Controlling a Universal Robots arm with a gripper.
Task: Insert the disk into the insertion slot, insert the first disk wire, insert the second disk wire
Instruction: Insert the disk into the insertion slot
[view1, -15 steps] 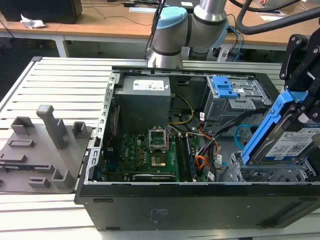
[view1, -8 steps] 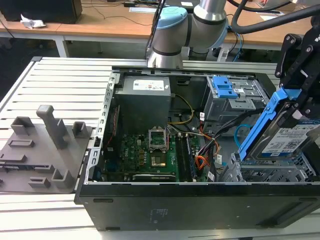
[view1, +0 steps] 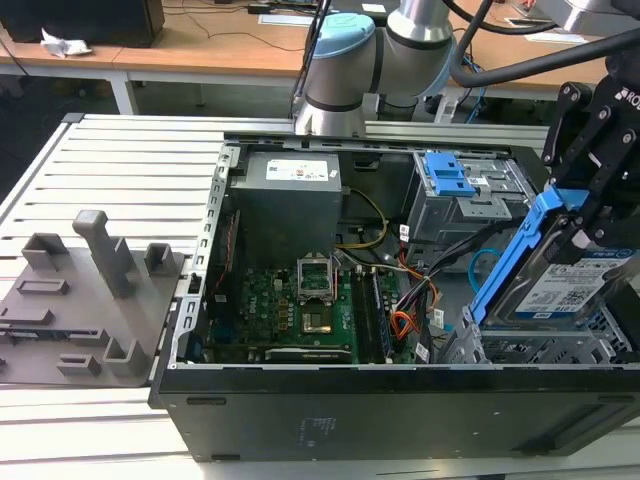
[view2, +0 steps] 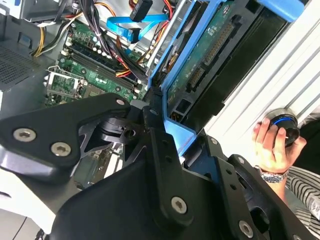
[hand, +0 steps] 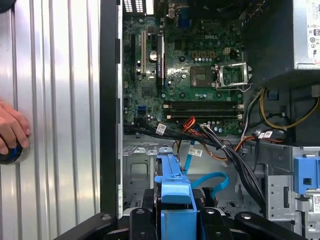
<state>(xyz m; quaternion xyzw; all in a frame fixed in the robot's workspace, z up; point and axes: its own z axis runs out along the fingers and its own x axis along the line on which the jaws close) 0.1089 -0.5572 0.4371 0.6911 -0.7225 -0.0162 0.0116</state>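
The disk (view1: 572, 285), a silver drive with a white-and-blue label in a bright blue caddy (view1: 510, 265), hangs steeply tilted over the computer case's front corner on the exterior view's right. My gripper (view1: 578, 222) is shut on its upper end. The insertion slot (view1: 540, 350), a low bay of perforated silver metal, lies right under the disk's lower edge. In the second wrist view my gripper (view2: 159, 131) clamps the caddy, and the disk's green circuit board (view2: 210, 55) faces the camera. A blue flat wire (hand: 210, 181) and a black wire bundle (hand: 215, 145) lie loose inside the case.
The open case holds a motherboard (view1: 290, 300), a power supply (view1: 290, 195) and a taller grey cage with a blue bracket (view1: 450, 178). A grey fixture plate (view1: 90, 300) lies on the exterior view's left. A person's hand (view2: 270, 142) rests on a round knob outside the case.
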